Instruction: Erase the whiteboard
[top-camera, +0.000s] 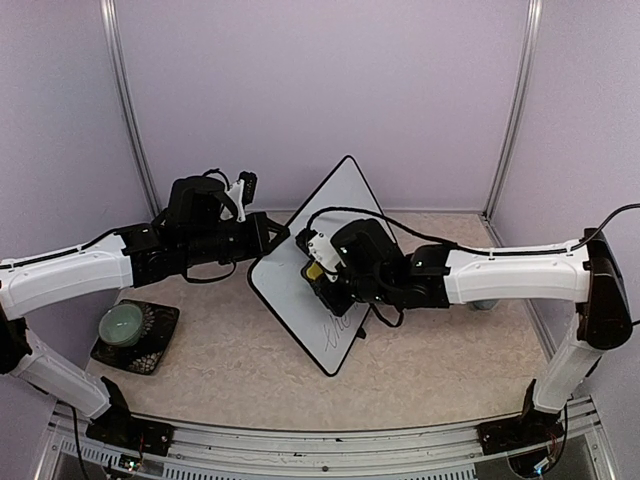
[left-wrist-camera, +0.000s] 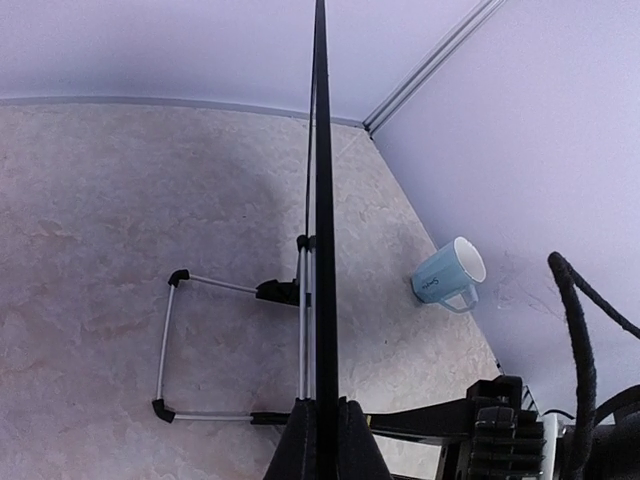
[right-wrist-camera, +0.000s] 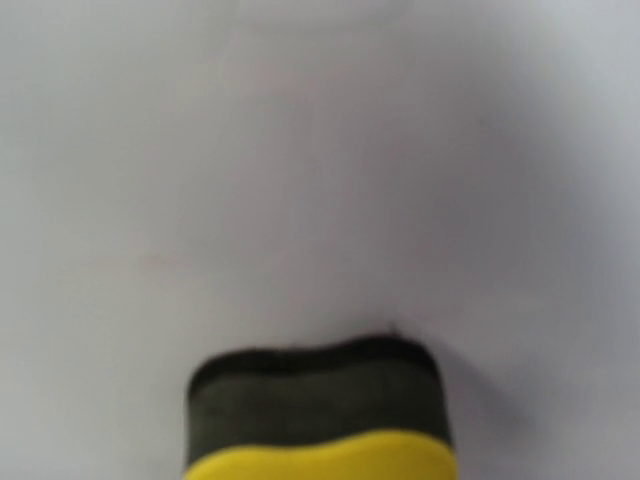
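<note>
The left gripper (left-wrist-camera: 322, 445) pinches the whiteboard (top-camera: 340, 215) edge, steadying it; the right gripper (top-camera: 316, 272), clamped on the yellow sponge eraser (right-wrist-camera: 318, 415), presses it to the face for wiping.

On my feed the whiteboard (top-camera: 345, 200) looks smooth and faintly glossy, its stand (left-wrist-camera: 165, 340) thin metal wire. Eraser (right-wrist-camera: 318, 410) is yellow foam with a fuzzy dark felt face. Worktop's (top-camera: 230, 350) matt, mottled like stone; mug (left-wrist-camera: 448, 275) looks like shiny glazed ceramic.

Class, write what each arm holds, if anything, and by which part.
Left gripper: jaws clamp the whiteboard by its frame edge. Right gripper: jaws hold the eraser by its yellow end.
</note>
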